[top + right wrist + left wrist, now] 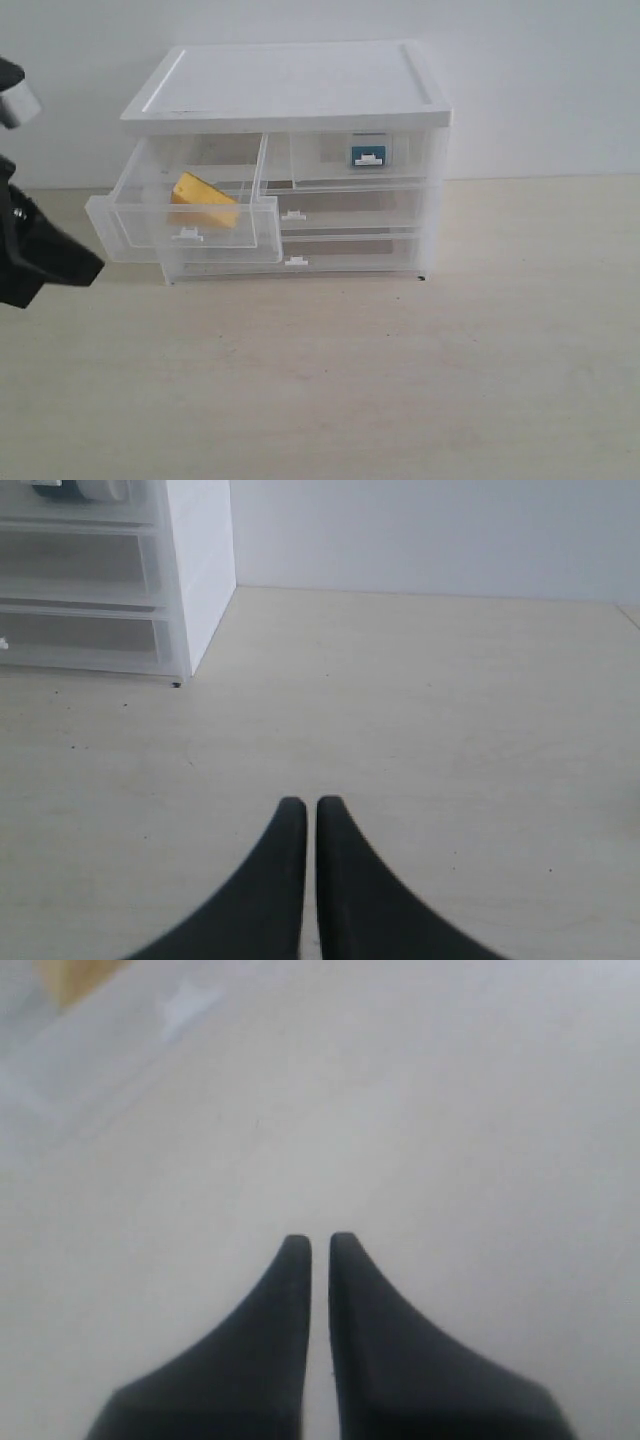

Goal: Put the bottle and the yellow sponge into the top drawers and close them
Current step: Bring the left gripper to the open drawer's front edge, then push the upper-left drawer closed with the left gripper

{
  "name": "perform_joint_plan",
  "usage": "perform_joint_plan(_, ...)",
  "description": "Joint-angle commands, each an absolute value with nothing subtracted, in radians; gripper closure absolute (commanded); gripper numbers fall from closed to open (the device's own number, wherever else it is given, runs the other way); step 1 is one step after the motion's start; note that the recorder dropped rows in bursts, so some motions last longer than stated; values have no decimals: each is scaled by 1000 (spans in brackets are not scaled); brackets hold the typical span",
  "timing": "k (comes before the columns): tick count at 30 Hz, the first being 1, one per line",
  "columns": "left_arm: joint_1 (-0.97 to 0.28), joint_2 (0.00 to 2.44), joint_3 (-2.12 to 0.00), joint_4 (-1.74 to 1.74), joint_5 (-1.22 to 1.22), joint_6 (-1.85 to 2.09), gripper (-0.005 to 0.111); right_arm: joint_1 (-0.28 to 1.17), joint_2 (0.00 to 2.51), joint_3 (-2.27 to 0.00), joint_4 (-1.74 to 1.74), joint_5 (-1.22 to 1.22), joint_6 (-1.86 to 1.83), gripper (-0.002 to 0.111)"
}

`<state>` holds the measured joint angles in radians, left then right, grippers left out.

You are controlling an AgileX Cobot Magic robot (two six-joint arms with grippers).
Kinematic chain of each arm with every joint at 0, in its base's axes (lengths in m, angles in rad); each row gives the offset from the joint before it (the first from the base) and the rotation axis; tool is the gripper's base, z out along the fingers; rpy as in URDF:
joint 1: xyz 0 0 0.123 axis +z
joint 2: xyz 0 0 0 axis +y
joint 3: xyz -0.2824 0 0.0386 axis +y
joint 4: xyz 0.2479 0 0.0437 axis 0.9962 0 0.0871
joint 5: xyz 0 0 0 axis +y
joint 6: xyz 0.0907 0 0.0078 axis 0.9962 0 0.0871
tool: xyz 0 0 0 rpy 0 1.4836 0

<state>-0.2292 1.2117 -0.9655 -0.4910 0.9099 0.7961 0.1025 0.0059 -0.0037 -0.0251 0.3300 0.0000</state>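
Closure of one drawer looks like the only step left. The yellow sponge lies inside the left top drawer, which stands pulled well out of the drawer cabinet. The bottle shows as a blue patch behind the front of the right top drawer, which sits flush and appears already closed.

The left gripper has its jaws pressed almost together with only a thin slit between them, and it holds nothing. The right gripper is likewise closed and empty, hanging over bare table well off to the cabinet's right side.

The relation that matters is between the left arm and the open drawer's front panel. In the exterior view the arm sits at the far left edge, near the drawer's outer corner but apart from it, so it is clearly the nearer arm. The drawer lies toward the middle of the scene from it. In the left wrist view the blurred drawer corner and its tab handle lie ahead of the fingertips and off to one side.

The drawer slides straight back into the cabinet, so the closed fingertips would probably need to come round in front of the panel, near the tab handle, and press along that axis. An off-centre push could skew the drawer in its slot.
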Motion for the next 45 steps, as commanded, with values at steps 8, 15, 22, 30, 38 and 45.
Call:
perform_joint_plan(8,-236,1443,-1325,-419,1221,1067,89,101,0,0,-31,321,0,107)
perform_joint_plan(15,-236,1596,-1497,-406,1221,1170,46,101,0,0,-31,321,0,107)
perform_joint_plan(22,-236,1700,-1575,-373,1221,1195,53,101,0,0,-31,321,0,107)
perform_joint_plan(30,-236,1740,-1576,-375,1221,1307,53,101,0,0,-31,321,0,107)
perform_joint_plan(38,-236,1781,-1576,-306,1221,1362,53,101,0,0,-31,321,0,107)
perform_joint_plan(45,-236,1810,-1576,-292,1221,1362,53,101,0,0,-31,321,0,107)
